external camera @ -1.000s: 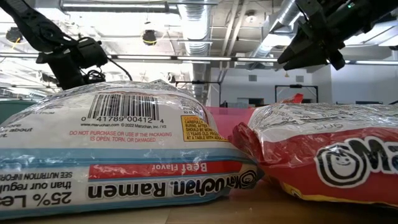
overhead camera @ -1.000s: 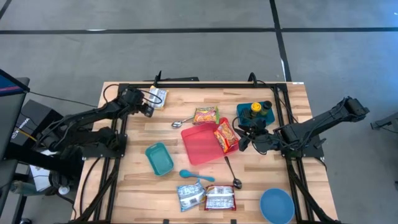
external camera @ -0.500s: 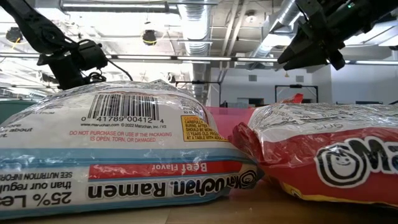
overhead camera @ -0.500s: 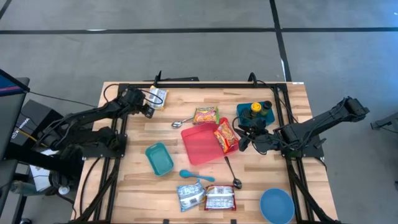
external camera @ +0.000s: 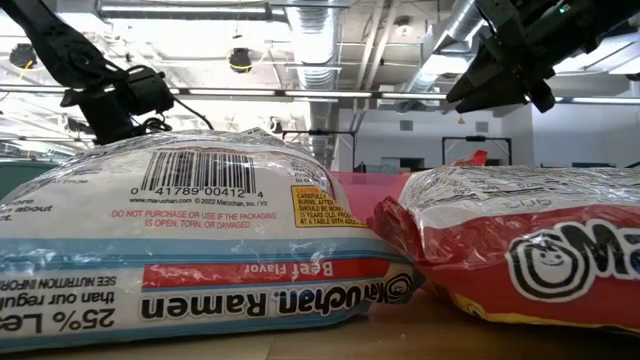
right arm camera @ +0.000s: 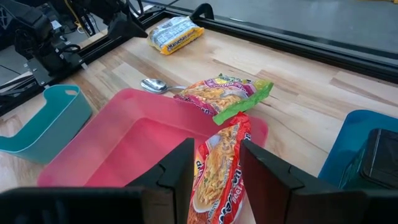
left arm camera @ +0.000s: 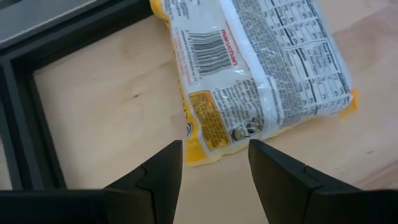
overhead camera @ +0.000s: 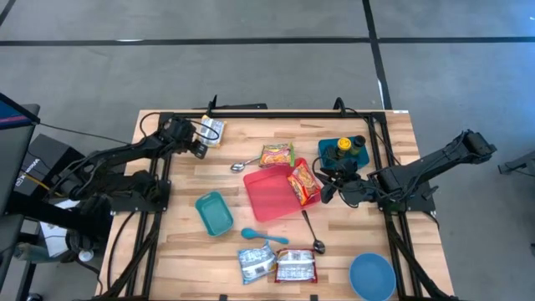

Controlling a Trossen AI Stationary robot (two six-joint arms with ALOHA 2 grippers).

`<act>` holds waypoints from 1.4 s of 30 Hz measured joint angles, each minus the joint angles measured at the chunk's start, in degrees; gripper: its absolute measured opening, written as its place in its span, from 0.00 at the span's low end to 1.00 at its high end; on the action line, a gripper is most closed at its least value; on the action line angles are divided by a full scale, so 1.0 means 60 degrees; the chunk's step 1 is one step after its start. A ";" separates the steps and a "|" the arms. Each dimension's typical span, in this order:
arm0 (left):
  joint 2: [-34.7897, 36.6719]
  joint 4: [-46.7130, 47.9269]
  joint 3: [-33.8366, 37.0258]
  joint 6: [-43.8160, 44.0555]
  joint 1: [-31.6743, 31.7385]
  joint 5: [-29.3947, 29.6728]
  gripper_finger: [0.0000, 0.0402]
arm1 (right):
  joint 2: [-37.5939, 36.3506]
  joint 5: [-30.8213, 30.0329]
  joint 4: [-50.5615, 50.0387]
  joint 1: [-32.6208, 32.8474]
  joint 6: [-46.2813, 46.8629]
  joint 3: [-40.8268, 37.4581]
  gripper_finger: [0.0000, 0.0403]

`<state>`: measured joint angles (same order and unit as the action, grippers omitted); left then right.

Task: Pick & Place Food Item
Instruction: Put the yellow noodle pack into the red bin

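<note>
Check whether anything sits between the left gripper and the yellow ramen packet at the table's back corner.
Nothing visible does. The left gripper hangs open just short of the yellow ramen packet, with only bare wooden table between its fingers and the packet's near edge.

Far left corner: yellow ramen packet (overhead camera: 212, 130) lies flat just ahead of the left hand (overhead camera: 197, 142); black frame rail (left arm camera: 18, 118) close beside it — tight on that side.
Centre: pink tray (overhead camera: 269, 197), orange noodle packet (overhead camera: 303, 183) propped on its right edge, right hand (overhead camera: 328, 186) just beside it.
Behind tray: green-edged packet (overhead camera: 277, 155) and spoon (overhead camera: 243, 164) — no gap between them.
Right rear: dark blue holder with bottle (overhead camera: 343, 150) stands tall.
Near edge: two ramen packets (overhead camera: 277, 266), blue spoon (overhead camera: 262, 237), blue bowl (overhead camera: 372, 277).
Open tabletop (overhead camera: 184, 267): bare wood at near left, beside the teal container (overhead camera: 214, 213).
</note>
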<state>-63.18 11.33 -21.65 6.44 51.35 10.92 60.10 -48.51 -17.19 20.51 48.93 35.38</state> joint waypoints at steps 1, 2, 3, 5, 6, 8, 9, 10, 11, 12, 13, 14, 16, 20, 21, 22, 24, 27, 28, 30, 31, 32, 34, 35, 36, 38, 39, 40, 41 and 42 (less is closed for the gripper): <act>0.0000 0.0000 0.0000 0.0000 0.0000 -0.0101 0.44 | 0.0000 0.0000 0.0000 0.0000 0.0000 0.0000 0.30; 0.0000 -0.0004 0.0000 0.0000 0.0000 -0.0216 0.44 | 0.0000 -0.0001 0.0001 -0.0003 0.0000 0.0000 0.30; 0.0000 -0.0007 0.0000 0.0000 0.0000 -0.0418 0.44 | 0.0000 -0.0001 0.0000 -0.0001 0.0000 0.0000 0.30; 0.0000 -0.0016 0.0000 0.0134 -0.0002 -0.0855 0.44 | 0.0000 -0.0002 0.0000 0.0000 0.0000 0.0000 0.30; -0.0002 -0.0044 0.0000 0.0320 -0.0013 -0.1022 0.44 | 0.0000 -0.0001 -0.0001 -0.0004 -0.0001 0.0000 0.30; -0.0080 -0.0206 0.0000 0.0584 -0.0101 -0.1117 0.44 | 0.0000 -0.0001 0.0000 -0.0004 0.0000 0.0000 0.30; -0.0145 -0.0305 0.0000 0.0620 -0.0150 -0.1115 0.44 | 0.0000 -0.0004 0.0000 -0.0004 0.0000 0.0000 0.30; -0.0215 -0.0424 0.0000 0.0642 -0.0206 -0.1114 0.44 | 0.0000 -0.0008 0.0000 -0.0004 0.0000 0.0000 0.30; -0.0319 -0.0589 0.0000 0.0648 -0.0281 -0.1111 0.44 | 0.0000 -0.0013 0.0000 -0.0004 0.0000 0.0000 0.30; -0.0455 -0.0726 0.0000 0.0648 -0.0372 -0.1114 0.44 | 0.0000 -0.0037 0.0000 -0.0004 0.0000 0.0000 0.30; -0.0600 -0.0817 0.0000 0.0612 -0.0453 -0.1118 0.44 | 0.0000 -0.0050 -0.0001 -0.0004 0.0000 0.0000 0.30; -0.0723 -0.0884 0.0000 0.0484 -0.0480 -0.1118 0.44 | 0.0000 -0.0057 0.0000 -0.0004 0.0000 0.0000 0.30; -0.0877 -0.0943 0.0000 0.0305 -0.0425 -0.1001 0.44 | 0.0000 -0.0073 -0.0004 -0.0004 0.0000 0.0000 0.30; -0.0828 -0.0862 -0.0067 0.0244 -0.0340 -0.0900 0.44 | 0.0000 -0.0073 -0.0018 -0.0004 0.0000 0.0000 0.30; -0.0768 -0.0832 -0.0103 0.0248 -0.0303 -0.0942 0.44 | 0.0000 -0.0073 -0.0025 -0.0004 0.0000 0.0000 0.30; -0.0737 -0.0808 -0.0122 0.0248 -0.0272 -0.0977 0.44 | 0.0000 -0.0073 -0.0025 -0.0004 0.0000 0.0000 0.30; -0.0739 -0.0701 -0.0160 0.0334 -0.0237 -0.0896 0.44 | 0.0000 -0.0073 -0.0031 -0.0002 0.0000 0.0000 0.30; -0.0739 -0.0714 -0.0168 0.0742 -0.0253 -0.0485 0.44 | 0.0001 -0.0073 -0.0032 -0.0004 0.0006 0.0000 0.30; -0.0739 -0.0704 -0.0168 0.0861 -0.0268 -0.0341 0.44 | 0.0016 -0.0074 -0.0031 -0.0004 0.0022 0.0000 0.30; -0.0739 -0.0725 -0.0168 0.1157 -0.0302 -0.0211 0.44 | 0.0114 -0.0076 -0.0019 -0.0004 0.0022 0.0004 0.30; -0.0739 -0.0735 -0.0168 0.1263 -0.0299 -0.0147 0.44 | 0.0172 -0.0076 -0.0022 -0.0004 0.0022 0.0004 0.30; -0.0739 -0.0764 -0.0168 0.1308 -0.0299 -0.0083 0.44 | 0.0220 -0.0076 -0.0018 -0.0004 0.0022 0.0004 0.30; -0.0739 -0.0807 -0.0168 0.1498 -0.0299 0.0047 0.44 | 0.0414 -0.0082 0.0021 -0.0004 0.0022 0.0004 0.30; -0.0739 -0.0814 -0.0168 0.1540 -0.0299 0.0089 0.44 | 0.0541 -0.0077 0.0018 -0.0004 0.0023 0.0004 0.30; -0.0739 -0.0816 -0.0168 0.1552 -0.0299 0.0104 0.44 | 0.0656 -0.0075 0.0009 -0.0004 0.0025 0.0004 0.30; -0.0724 -0.0816 -0.0168 0.1574 -0.0299 0.0109 0.44 | 0.0853 -0.0076 0.0040 -0.0004 0.0078 0.0004 0.30; -0.0701 -0.0819 -0.0168 0.1689 -0.0299 0.0109 0.44 | 0.0957 -0.0072 0.0044 -0.0004 0.0095 0.0004 0.30; -0.0666 -0.0839 -0.0168 0.1769 -0.0299 0.0109 0.44 | 0.1032 -0.0053 0.0048 -0.0004 0.0095 0.0004 0.30; -0.0618 -0.0859 -0.0168 0.1874 -0.0295 0.0112 0.44 | 0.1069 -0.0010 0.0101 -0.0004 0.0095 0.0004 0.30; -0.0560 -0.0860 -0.0168 0.1982 -0.0274 0.0143 0.44 | 0.1088 0.0029 0.0228 -0.0004 0.0095 0.0004 0.30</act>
<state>-66.54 6.17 -22.65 18.33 49.71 11.77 66.62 -48.34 -15.82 20.49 49.50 35.40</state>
